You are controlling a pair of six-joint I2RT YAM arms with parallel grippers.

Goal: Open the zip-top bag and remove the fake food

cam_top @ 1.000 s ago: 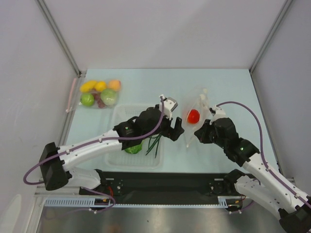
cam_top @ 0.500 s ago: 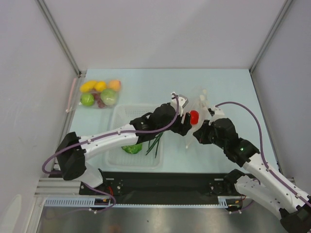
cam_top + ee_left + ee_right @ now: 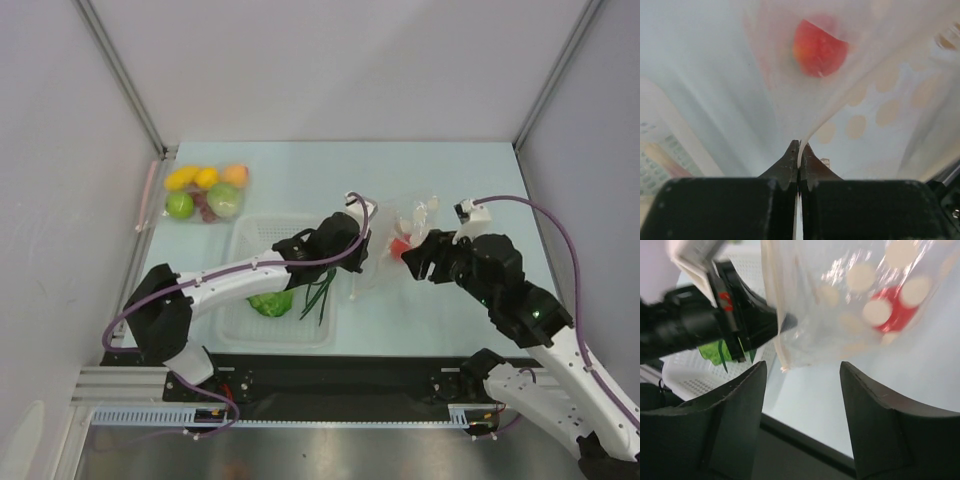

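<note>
1. The zip-top bag [image 3: 383, 268] is found just right of the white basket [image 3: 243, 245], between the two arms. It is stretched at a slant, with its low corner toward the basket's right rim. Whether that corner touches the table [image 3: 300, 165] cannot be told.
2. The left gripper [image 3: 799, 150] is reached across the basket and is clamped on a thin fold of the bag's film. Its jaws are pressed together, with only the plastic between them.
3. The right gripper [image 3: 802, 369] is spread wide, and nothing is gripped between its fingers. The bag is seen just beyond the fingertips in the right wrist view. Contact with it cannot be judged.
4. The tomato [image 3: 819, 41] is enclosed in the bag and is seen red through the plastic, above the pinched fold in the left wrist view.
5. Small white dots [image 3: 862, 277] are printed on the bag. They are seen as pale round discs around the tomato.
6. The lettuce head [image 3: 270, 304] is laid in the basket, near its front edge and partly covered by the left arm.
7. The dark-green stalks [image 3: 321, 292] are laid just right of the lettuce head, against the basket's right side.
8. A clear pouch of round fruits [image 3: 205, 192] is placed at the far left of the table, well apart from the bag. A pink strip [image 3: 150, 195] is seen along its left side.
</note>
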